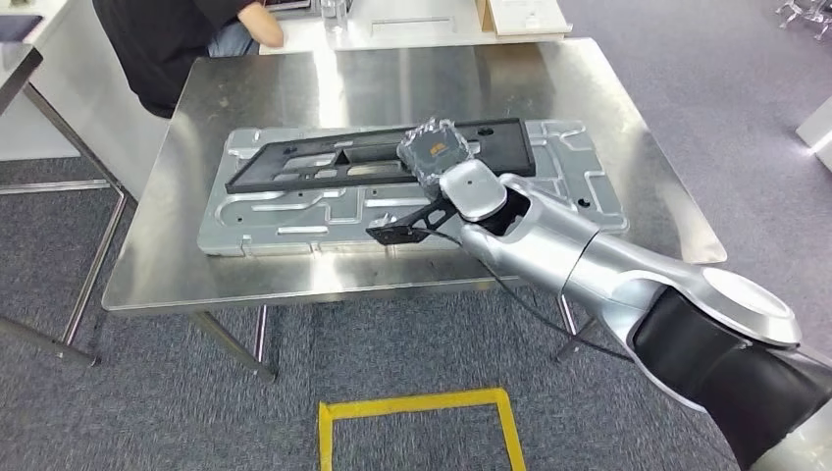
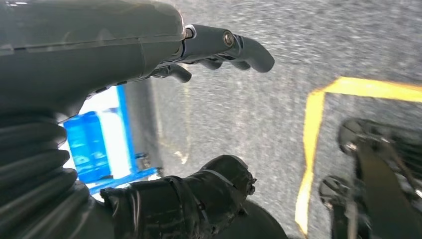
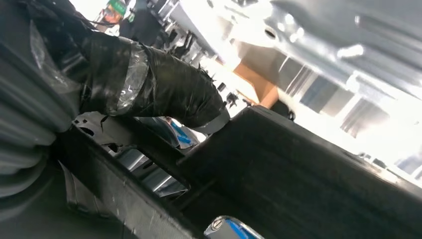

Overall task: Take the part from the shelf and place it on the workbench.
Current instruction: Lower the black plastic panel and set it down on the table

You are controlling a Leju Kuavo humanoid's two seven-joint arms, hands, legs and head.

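Silver forearm reaching in from the lower right ends at the right hand (image 1: pixel 439 157), over the black part (image 1: pixel 378 157); the hand grips it. That part is held above a grey plate (image 1: pixel 285 211) on the bench (image 1: pixel 392 78). Placing looks nearly finished; next comes lowering the part onto the plate. Left hand (image 2: pixel 219 47) hangs over the floor, fingers apart, holding nothing.

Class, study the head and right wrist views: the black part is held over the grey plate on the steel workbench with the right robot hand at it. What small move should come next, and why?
Probably lower the part onto the plate. The black part is still held above the grey plate on the workbench, while the right robot hand sits at its edge, thumb over the part's rim.
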